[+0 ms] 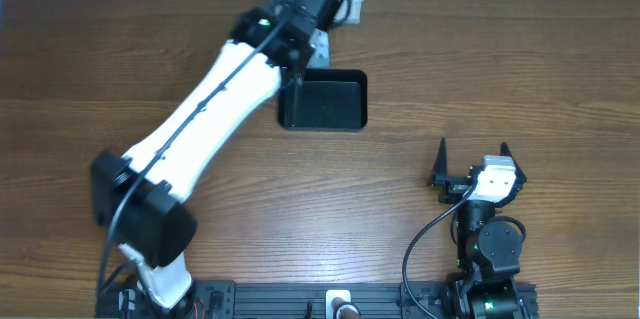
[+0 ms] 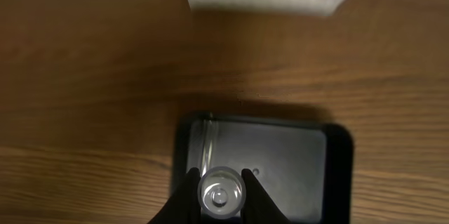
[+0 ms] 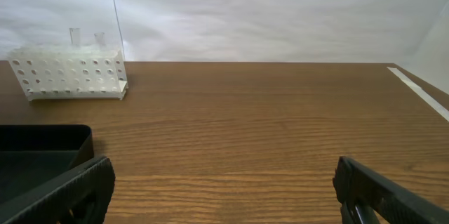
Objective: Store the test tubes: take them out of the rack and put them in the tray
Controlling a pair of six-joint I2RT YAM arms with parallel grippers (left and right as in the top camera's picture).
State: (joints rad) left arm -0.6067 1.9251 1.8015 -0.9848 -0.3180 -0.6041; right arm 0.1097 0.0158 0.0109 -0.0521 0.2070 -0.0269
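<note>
Left gripper [image 2: 219, 180] clamped on a clear glass test tube [image 2: 222, 196], seen end-on above the black rectangular plastic tray [image 1: 335, 104]. A second clear tube [image 2: 205, 143] lies inside the tray along one wall. White perforated rack [image 3: 70, 76] sits at the tray's 12 o'clock, two standing tubes [image 3: 74, 36] in it. Right gripper [image 3: 224, 196] at the tray's 4 o'clock, fingers spread wide, nothing held.

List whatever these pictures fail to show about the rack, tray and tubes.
1. Rack, top view: largely covered by the left arm, so its tubes cannot be counted.
2. Rack, left wrist view: blurred and cut off by the edge.
3. Tray, right wrist view: cut by the edge; its wall hides the floor.
4. Test tube in the left claw: seen end-on, length hidden.
</note>
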